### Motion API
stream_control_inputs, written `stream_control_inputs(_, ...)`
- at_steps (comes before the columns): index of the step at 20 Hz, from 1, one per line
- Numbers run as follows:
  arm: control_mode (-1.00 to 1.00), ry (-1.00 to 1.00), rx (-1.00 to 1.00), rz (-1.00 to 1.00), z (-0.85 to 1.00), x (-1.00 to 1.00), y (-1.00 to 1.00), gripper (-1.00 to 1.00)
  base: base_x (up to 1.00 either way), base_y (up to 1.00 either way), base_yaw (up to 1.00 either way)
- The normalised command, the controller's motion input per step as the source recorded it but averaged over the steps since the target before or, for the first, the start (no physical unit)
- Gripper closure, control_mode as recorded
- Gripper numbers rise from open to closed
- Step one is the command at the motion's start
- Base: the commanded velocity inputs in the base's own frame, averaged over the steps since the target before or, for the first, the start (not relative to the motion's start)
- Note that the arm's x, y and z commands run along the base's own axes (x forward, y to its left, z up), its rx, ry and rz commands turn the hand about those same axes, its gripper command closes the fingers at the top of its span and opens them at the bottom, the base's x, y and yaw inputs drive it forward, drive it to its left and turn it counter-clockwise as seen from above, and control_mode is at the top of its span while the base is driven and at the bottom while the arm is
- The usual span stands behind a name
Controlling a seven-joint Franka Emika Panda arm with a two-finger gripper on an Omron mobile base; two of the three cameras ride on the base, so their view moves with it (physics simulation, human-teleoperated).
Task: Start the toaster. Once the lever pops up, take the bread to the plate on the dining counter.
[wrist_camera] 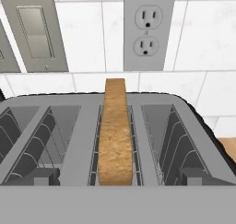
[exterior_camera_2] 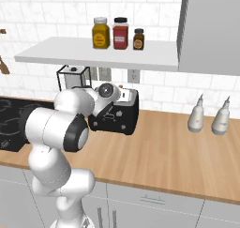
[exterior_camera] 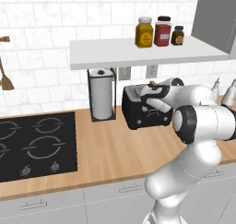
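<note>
On the left of the wooden tabletop (exterior_camera: 110, 149) lies a black hob (exterior_camera: 34, 144), set flush into the wood. Next to it, against the tiled wall, a paper-towel roll (exterior_camera: 102, 93) stands upright in a dark wire holder. Just right of the roll sits the toaster (exterior_camera: 138, 110), black and boxy, under a white shelf (exterior_camera: 138, 52) that carries three jars (exterior_camera: 159, 32): yellow, red and a small brown one. The robot's arm bends over the toaster, and its end effector (exterior_camera: 154, 90) hangs right above the toaster's top; the fingers are spread fully apart and hold nothing. In the hand view the toaster (wrist_camera: 69, 126) shows four slots from above, and the bread (wrist_camera: 114, 131) stands on edge in the third slot from the left, its brown crust rising above the slot. Behind it on the wall are a light switch (wrist_camera: 34, 29) and a power socket (wrist_camera: 148, 27). Farther right on the tabletop, well apart from the toaster, two pale bottles (exterior_camera_2: 208, 117) stand side by side.
</note>
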Motion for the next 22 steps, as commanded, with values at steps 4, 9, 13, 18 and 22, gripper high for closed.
stream_control_inputs(4, -1.0, 0.0, 0.0, 0.0, 0.0, 0.04, 0.0, -1.0, 0.0, 0.0, 0.0)
stream_control_inputs(9, -1.0, 0.0, 0.0, 0.0, 0.0, 0.01, 0.0, -1.0, 0.0, 0.0, 0.0)
stream_control_inputs(13, -1.0, 0.0, 0.0, 0.0, 0.0, 0.0, 0.0, 1.0, 0.0, 0.0, 0.0)
stream_control_inputs(18, -1.0, 0.0, 0.0, 0.0, 0.0, 0.0, 0.0, 1.0, 0.0, 0.0, 0.0)
stream_control_inputs(22, -1.0, 0.0, 0.0, 0.0, 0.0, 0.0, 0.0, 1.0, 0.0, 0.0, 0.0)
